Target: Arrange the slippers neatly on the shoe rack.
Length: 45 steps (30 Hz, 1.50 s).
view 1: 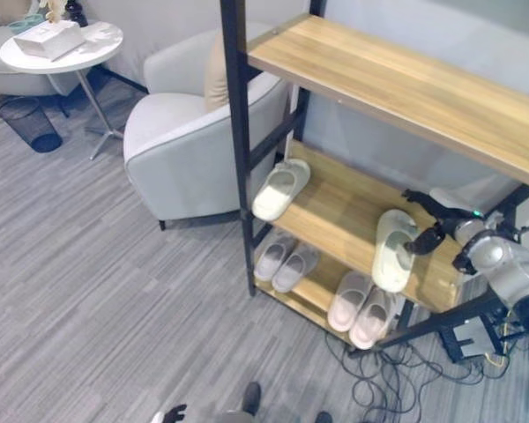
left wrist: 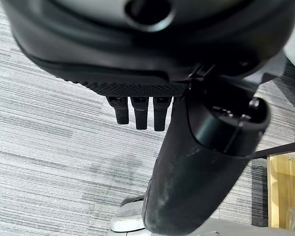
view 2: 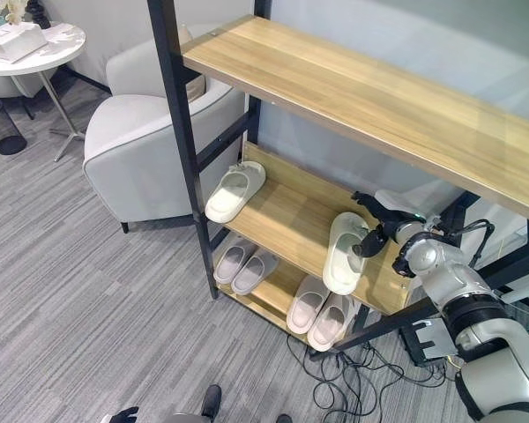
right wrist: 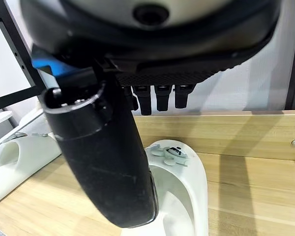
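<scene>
R hand (view 2: 381,231) sits by the far end of a white slipper (view 2: 344,251) on the middle shelf (view 2: 282,216) of the shoe rack (view 1: 238,150); fingers straight, not holding it. A 2nd white slipper (view 1: 280,189) lies at the shelf's left end. Two pale pairs (view 1: 285,261) (view 1: 363,310) sit on the bottom shelf (side by side). L hand (left wrist: 140,110) hangs over the grey floor (view 1: 88,300), fingers loose, holding nothing.

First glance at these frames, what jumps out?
The tall black-framed wooden shoe rack, with the right robot hand reaching onto its middle shelf at a pale cream slipper hanging over the front edge. Its mate lies at that shelf's left end; two pinkish-white pairs sit below.
</scene>
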Tool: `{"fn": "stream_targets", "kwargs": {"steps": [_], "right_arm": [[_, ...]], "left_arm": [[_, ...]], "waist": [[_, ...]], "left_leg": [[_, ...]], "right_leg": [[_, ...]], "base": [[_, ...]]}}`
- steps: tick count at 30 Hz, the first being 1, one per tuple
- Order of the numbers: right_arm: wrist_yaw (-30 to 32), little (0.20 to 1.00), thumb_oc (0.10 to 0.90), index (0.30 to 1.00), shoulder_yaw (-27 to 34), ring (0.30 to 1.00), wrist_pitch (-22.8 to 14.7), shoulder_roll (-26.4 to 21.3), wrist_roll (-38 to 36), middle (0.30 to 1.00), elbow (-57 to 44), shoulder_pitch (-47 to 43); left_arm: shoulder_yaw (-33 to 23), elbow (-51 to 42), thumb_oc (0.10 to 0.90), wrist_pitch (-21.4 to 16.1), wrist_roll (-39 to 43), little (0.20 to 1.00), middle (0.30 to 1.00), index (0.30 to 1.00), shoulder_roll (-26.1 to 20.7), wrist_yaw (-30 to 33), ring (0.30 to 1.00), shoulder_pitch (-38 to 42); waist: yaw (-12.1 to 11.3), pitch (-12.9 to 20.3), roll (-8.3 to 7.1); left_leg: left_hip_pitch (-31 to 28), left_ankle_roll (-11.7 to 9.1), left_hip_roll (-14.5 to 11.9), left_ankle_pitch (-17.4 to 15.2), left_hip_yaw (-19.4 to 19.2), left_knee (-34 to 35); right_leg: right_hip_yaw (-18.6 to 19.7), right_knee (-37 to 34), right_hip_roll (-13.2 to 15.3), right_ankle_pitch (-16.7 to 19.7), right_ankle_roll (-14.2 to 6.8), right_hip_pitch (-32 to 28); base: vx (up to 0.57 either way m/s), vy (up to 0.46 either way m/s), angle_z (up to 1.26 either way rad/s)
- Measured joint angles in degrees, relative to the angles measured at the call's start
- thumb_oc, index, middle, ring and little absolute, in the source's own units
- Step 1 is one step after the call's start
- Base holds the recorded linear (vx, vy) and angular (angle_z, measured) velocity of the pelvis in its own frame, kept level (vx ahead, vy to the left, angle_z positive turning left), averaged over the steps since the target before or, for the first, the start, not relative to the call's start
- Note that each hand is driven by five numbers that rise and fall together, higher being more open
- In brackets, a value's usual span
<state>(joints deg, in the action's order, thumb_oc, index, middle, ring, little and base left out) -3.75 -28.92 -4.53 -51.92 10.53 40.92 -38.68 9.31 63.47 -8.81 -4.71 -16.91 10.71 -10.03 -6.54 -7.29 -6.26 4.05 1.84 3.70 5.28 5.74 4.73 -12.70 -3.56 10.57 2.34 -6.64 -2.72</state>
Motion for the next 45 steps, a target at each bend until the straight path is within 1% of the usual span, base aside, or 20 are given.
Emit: {"fn": "stream_targets", "kwargs": {"steps": [4,13,16,25,27,32,39,45], "right_arm": [[0.01,0.900,0.800,0.900,-0.01,0.900,0.72,0.00,0.09,0.900,0.84,0.00],[0.49,0.900,0.800,0.900,-0.06,0.900,0.81,0.09,0.15,0.900,2.13,-0.01],[0.75,0.900,0.800,0.900,-0.07,0.900,0.66,0.42,0.15,0.900,2.72,0.03],[0.84,0.900,0.800,0.900,-0.22,0.900,0.66,2.26,0.14,0.900,4.27,0.06],[0.92,0.900,0.800,0.900,-0.22,0.900,0.63,2.30,0.15,0.900,4.42,0.06],[2.19,0.900,0.800,0.900,-0.21,0.900,0.61,2.43,0.15,0.900,4.47,0.04],[4.26,0.900,0.800,0.900,-0.22,0.900,0.68,3.80,0.72,0.900,4.97,-0.06],[5.37,0.900,0.800,0.900,-0.21,0.900,0.71,4.82,0.74,0.900,7.11,-0.59]], "left_arm": [[-0.01,0.09,0.800,0.03,0.03,0.900,0.900,0.900,-0.06,-0.03,0.900,-0.21],[0.07,0.17,0.800,0.01,0.03,0.900,0.900,0.900,-0.08,-0.07,0.900,-0.15],[0.08,0.27,0.800,0.00,0.04,0.900,0.900,0.900,-0.13,-0.07,0.900,-0.03],[0.10,-0.14,0.800,-0.04,0.21,0.900,0.900,0.900,-0.29,-0.04,0.900,0.43],[0.14,-0.09,0.800,-0.04,1.42,0.900,0.900,0.900,-0.29,-0.04,0.900,0.44],[0.13,-0.02,0.800,-0.06,2.15,0.900,0.900,0.900,-0.30,0.00,0.900,0.47],[0.08,0.16,0.800,-0.06,2.15,0.900,0.900,0.900,-0.30,0.16,0.900,0.87],[0.06,0.84,0.800,-0.05,2.16,0.900,0.900,0.900,-0.32,0.25,0.900,1.78]], "waist": [[-0.06,0.08,0.16],[-0.13,0.41,0.45],[-0.40,0.58,0.68],[-0.97,0.59,0.72],[-1.28,0.59,0.72],[-1.49,0.59,0.72],[-1.55,0.58,0.72],[-1.60,0.58,0.72]], "left_leg": [[0.20,0.02,0.03,0.00,0.02,0.00],[1.37,0.27,0.08,0.29,-0.04,-0.02],[1.99,0.53,0.11,0.53,-0.02,-0.02],[2.95,0.65,0.38,0.75,0.30,-0.02],[2.97,0.65,0.40,0.75,0.26,-0.02],[3.76,0.64,0.42,0.82,0.23,-0.02],[3.91,0.79,0.49,0.92,0.31,-0.02],[3.96,0.60,0.50,0.81,0.47,-0.01]], "right_leg": [[0.00,0.00,0.01,0.03,0.01,0.19],[0.07,0.00,0.02,0.19,0.04,1.40],[0.10,0.00,0.02,0.31,0.12,1.99],[-0.24,0.00,0.24,0.34,0.10,2.72],[-0.23,0.00,0.25,0.43,0.05,2.80],[-0.21,0.00,0.27,0.70,0.04,3.60],[-0.23,0.00,0.30,0.95,0.14,3.69],[-0.29,0.01,0.31,1.01,0.17,3.68]], "base": [[0.00,0.000,0.00],[0.00,0.000,0.00],[0.00,0.000,0.00],[0.00,0.007,0.02],[0.00,0.000,0.00],[0.00,0.000,0.00],[0.00,0.000,0.00],[0.00,0.000,0.00]]}}
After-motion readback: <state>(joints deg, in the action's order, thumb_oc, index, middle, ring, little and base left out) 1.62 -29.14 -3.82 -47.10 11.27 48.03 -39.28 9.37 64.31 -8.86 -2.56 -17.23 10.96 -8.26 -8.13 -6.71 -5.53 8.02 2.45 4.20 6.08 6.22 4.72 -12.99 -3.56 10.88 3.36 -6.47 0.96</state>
